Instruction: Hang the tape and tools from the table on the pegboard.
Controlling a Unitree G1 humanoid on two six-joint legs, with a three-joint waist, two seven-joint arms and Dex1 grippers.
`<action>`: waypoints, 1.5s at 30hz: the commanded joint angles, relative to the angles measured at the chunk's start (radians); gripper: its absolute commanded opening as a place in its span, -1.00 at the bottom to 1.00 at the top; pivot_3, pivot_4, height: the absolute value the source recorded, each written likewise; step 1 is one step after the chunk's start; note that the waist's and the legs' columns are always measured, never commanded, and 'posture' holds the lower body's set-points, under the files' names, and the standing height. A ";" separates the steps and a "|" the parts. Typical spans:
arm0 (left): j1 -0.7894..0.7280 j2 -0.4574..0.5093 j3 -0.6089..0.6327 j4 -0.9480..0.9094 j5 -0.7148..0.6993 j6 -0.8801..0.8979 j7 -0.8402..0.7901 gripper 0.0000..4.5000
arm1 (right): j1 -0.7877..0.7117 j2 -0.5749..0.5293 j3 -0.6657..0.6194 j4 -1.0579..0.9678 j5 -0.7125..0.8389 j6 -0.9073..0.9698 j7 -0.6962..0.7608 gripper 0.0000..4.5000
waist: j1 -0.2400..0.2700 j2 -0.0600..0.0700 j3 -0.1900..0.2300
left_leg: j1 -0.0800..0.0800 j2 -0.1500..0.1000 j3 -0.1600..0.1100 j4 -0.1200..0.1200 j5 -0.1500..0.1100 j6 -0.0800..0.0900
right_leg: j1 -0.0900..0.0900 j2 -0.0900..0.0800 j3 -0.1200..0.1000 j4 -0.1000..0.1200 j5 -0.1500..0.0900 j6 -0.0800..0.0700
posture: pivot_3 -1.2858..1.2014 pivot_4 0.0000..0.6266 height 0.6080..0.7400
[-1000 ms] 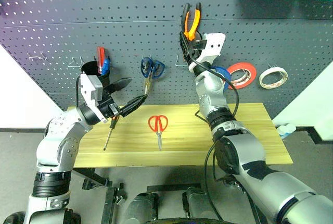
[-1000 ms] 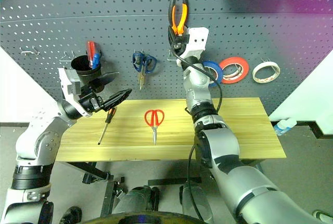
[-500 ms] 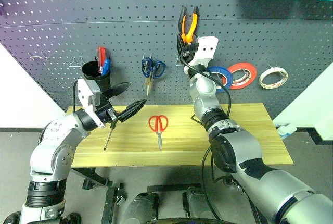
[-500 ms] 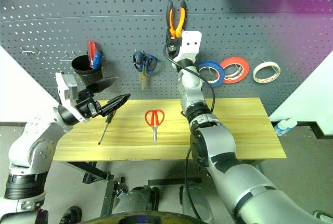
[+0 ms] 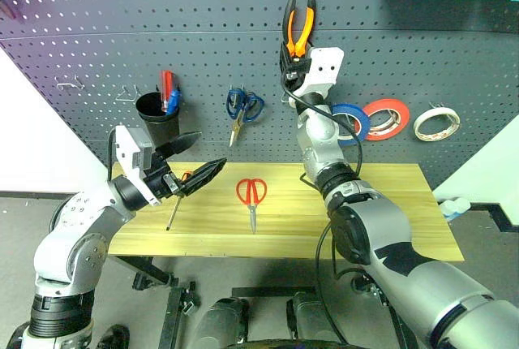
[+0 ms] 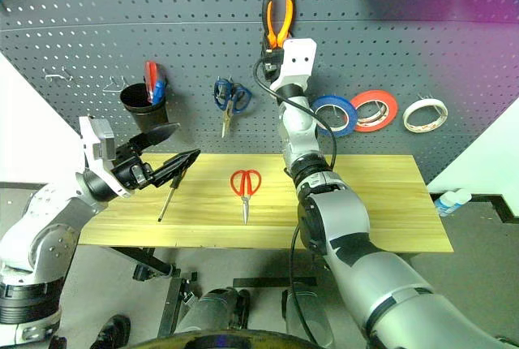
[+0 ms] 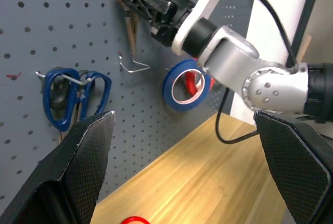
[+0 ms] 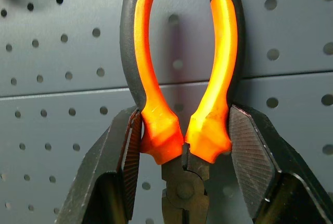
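Pliers (image 5: pixel 297 26): orange-and-black handles up, upper centre of the frame, clamped at the handle bases by the right gripper (image 8: pixel 181 146) and held flat against the pegboard (image 5: pixel 97 40); whether they hang on a hook yet cannot be told.

Tape (image 5: pixel 350 121): blue roll, already on the board, right of centre, beside a red-orange roll (image 5: pixel 386 118) and a cream-white roll (image 5: pixel 435 123).

Red-handled scissors (image 5: pixel 251 196): lying on the table (image 5: pixel 389 203), centre of the frame, untouched.

Screwdriver (image 5: pixel 178 200): thin, lying on the table at lower left, not yet hung.

Left gripper (image 5: pixel 195 161): fingers spread wide, empty, hovering above the screwdriver end of the table.

Other board stock: blue-handled scissors (image 5: pixel 242 108), black cup (image 5: pixel 157 115).

Tally, by my reckoning: one item hung, one at the board, two left on the table.
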 commanded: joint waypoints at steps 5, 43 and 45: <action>0.021 0.043 0.066 -0.086 -0.070 0.043 0.031 1.00 | -0.018 -0.035 0.018 0.003 -0.048 -0.040 -0.049 -0.06 | 0.020 0.001 0.008 | 0.000 0.000 0.000 0.000 0.000 0.000 | 0.000 0.000 0.000 0.000 -0.002 -0.003 | 0.14 -0.58 1.00; 0.110 0.093 0.132 -0.188 -0.198 0.099 0.101 1.00 | 0.129 -0.057 0.090 0.031 -0.161 0.005 -0.156 -0.06 | 0.019 -0.006 0.072 | 0.000 0.001 0.000 -0.002 0.000 0.000 | 0.001 -0.001 -0.001 -0.002 -0.006 -0.008 | 0.15 -0.39 1.00; 0.111 0.093 0.130 -0.189 -0.197 0.098 0.102 1.00 | 0.133 -0.059 0.087 0.028 -0.154 -0.001 -0.147 0.26 | 0.019 -0.006 0.072 | 0.000 0.001 0.000 -0.002 0.000 0.000 | 0.001 -0.001 -0.001 -0.002 -0.006 -0.009 | 0.14 -0.39 1.00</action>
